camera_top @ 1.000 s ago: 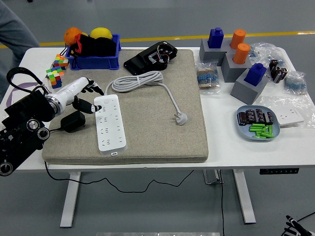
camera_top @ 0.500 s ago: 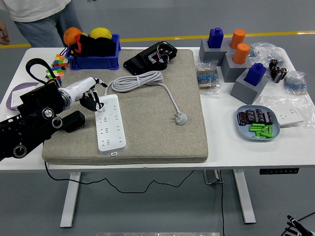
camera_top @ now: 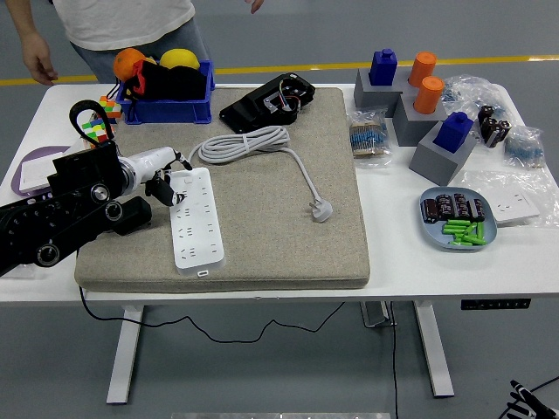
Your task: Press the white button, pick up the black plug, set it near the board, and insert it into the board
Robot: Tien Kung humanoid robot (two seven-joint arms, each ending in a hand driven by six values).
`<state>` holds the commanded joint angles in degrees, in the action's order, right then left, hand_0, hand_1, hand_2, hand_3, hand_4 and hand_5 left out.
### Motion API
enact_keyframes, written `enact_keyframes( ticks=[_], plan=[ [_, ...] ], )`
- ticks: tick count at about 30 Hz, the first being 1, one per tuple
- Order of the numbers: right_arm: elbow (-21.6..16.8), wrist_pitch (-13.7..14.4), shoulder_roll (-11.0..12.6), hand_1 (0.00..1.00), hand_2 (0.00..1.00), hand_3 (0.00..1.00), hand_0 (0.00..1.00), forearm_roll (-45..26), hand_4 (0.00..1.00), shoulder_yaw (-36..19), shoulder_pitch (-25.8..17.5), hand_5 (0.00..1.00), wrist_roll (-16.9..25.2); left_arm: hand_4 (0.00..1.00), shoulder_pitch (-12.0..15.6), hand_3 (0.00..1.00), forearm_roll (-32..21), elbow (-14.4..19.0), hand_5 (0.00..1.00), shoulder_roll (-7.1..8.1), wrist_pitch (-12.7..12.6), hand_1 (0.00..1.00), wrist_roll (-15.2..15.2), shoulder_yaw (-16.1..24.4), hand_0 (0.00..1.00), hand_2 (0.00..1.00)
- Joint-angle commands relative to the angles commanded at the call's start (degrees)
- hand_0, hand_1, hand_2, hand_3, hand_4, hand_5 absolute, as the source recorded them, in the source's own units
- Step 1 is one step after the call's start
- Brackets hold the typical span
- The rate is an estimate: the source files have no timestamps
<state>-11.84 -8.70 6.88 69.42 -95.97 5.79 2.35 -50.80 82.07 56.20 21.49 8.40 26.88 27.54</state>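
bench (camera_top: 262, 288): white, its near corners out of view; near edge at 6 o'clock.
mat (camera_top: 288, 253): grey felt pad, covers the bench's centre-left.
person (camera_top: 131, 22): stands at 11 o'clock behind the bench, light top, one hand hanging at far left, not touching anything.
left arm (camera_top: 52, 218): black, comes in from 9 o'clock, lies low over the mat's left edge.
left hand (camera_top: 162, 175): white wrist, dark fingers curled down at the board's top-left corner. We cannot tell if they touch it or grip anything.
board (camera_top: 194, 218): white power strip, lies lengthwise on the mat's left part, long axis running 12 to 6 o'clock. We cannot make out the white button.
white cable (camera_top: 240, 144): coiled at 12 o'clock of the board, runs to a white plug (camera_top: 321, 209) lying loose mid-mat at 3 o'clock of the board.
black plug (camera_top: 135, 212): black adapter block at 9 o'clock of the board, just beside it, partly under the arm, on the mat edge; thin black cord drops off the bench's front.
blue bin (camera_top: 166, 109): at 12 o'clock of the hand, holds fruit and dark items.
black device (camera_top: 271, 103): on the mat's far edge.
grey blocks (camera_top: 419, 113): at 2 o'clock, blue and orange pegs on top.
blue plate (camera_top: 458, 236): at 3 o'clock, green and dark small parts in it.
right arm: only its fingertips in view, at the bottom-right corner.
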Motion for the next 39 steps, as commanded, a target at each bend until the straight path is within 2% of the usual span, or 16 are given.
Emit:
enact_keyframes(
  ticks=[1,2,8,10,23,30,39],
  plan=[
    [0.02,0.0,0.0,0.756,0.74,0.718,0.822,0.02,0.783,-0.06,0.01,0.555,-0.01,0.682,-0.26,0.723,-0.23,-0.15,0.002,0.06,0.14,0.14,0.03,-0.38,0.134,0.125],
    [0.03,-0.01,0.01,0.756,0.74,0.717,0.822,0.02,0.782,-0.06,0.02,0.554,-0.02,0.677,-0.42,0.667,-0.35,-0.23,0.002,0.09,0.23,0.141,0.06,-0.59,0.134,0.122],
    [0.0,0.01,0.08,0.756,0.74,0.717,0.821,-0.03,0.781,0.03,0.12,0.554,0.01,0.673,-1.24,0.644,-1.03,-0.91,0.002,0.13,0.69,0.14,0.12,-2.03,0.135,0.12],
    [0.0,0.0,0.12,0.756,0.74,0.717,0.821,-0.12,0.781,0.24,0.14,0.554,0.01,0.673,-1.33,0.644,-1.76,-1.13,0.002,0.09,0.44,0.14,-0.68,-2.56,0.135,0.12],
    [0.02,-0.02,0.28,0.756,0.739,0.717,0.821,-0.33,0.782,0.87,0.15,0.554,-0.04,0.668,-1.61,0.638,-1.69,-1.99,0.002,-0.14,0.48,0.143,-0.72,-2.51,0.136,0.127],
    [0.04,-0.04,0.29,0.757,0.74,0.717,0.821,-0.46,0.782,0.92,0.22,0.554,-0.06,0.667,-1.95,0.64,-1.6,-3.09,0.002,-0.87,0.3,0.143,-0.99,-2.73,0.136,0.127],
    [0.03,-0.1,0.24,0.757,0.74,0.717,0.82,-0.61,0.781,1.06,0.11,0.554,-0.05,0.662,-2.47,0.653,-1.42,-5.78,0.002,-3.08,-0.02,0.144,-1.37,-3.54,0.135,0.127]
  ],
)
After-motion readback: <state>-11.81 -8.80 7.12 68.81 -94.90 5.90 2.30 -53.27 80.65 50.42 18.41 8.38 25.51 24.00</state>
